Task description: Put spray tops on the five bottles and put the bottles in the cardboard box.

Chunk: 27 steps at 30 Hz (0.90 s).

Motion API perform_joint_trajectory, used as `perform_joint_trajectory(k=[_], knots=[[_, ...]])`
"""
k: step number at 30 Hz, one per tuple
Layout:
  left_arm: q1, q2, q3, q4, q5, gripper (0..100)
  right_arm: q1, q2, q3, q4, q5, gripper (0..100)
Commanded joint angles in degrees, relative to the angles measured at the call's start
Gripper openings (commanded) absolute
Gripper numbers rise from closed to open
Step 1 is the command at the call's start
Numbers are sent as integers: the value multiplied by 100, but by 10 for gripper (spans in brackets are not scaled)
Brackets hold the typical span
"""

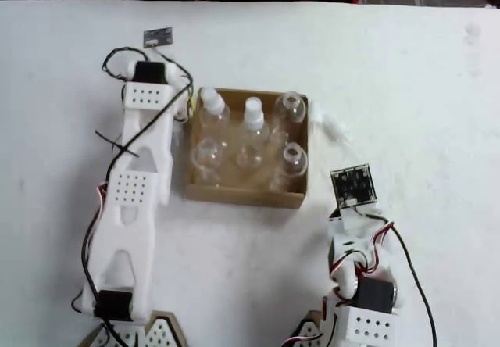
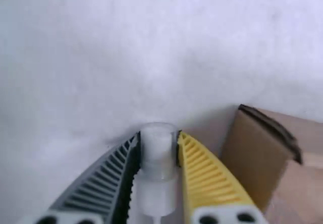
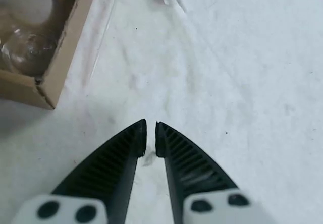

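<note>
**Spray top pinched at box corner**

The white plastic spray top (image 2: 157, 176) is pinched btw the grey and yellow fingers (image 2: 204, 178) of the left gripper (image 2: 158, 135). Its thin dip tube points back toward the wrist. It hangs over the white table (image 2: 151, 42), just beside a corner of the brown square cardboard box (image 2: 257, 153). In the high view that arm lies stretched along the box's left side, w/ its tip at the left corner farthest from the arm bases.

The box holds five clear plastic bottles (image 1: 291, 159), all upright. The middle bottle (image 1: 252, 120) wears a white top. The one in the corner nearest the left gripper seems capped too, but can't tell for sure. The other three show open necks.

A loose spray top (image 1: 332, 128), also white, lies on the table just off the box's right side, by its far right corner.

The right gripper (image 3: 150, 133) has black fingers all but pressed together, w/ only a thin slit btw the tips and nothing in them. It sits low over bare table, near the box's near right corner and well apart from the loose spray top.
</note>
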Motion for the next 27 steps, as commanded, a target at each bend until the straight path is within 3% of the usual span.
perform_joint_trajectory(k=[1,18,21,27], knots=[[-84,-57,-193,97,70,44,-57,-13,53,22,97,18],[-875,-1727,44,176,79,24,-48,-13,53,22,97,18],[-813,-2360,774,176,-114,24,-48,-13,53,22,97,18],[-312,-4567,3367,158,-176,24,-48,-13,53,22,97,18]])
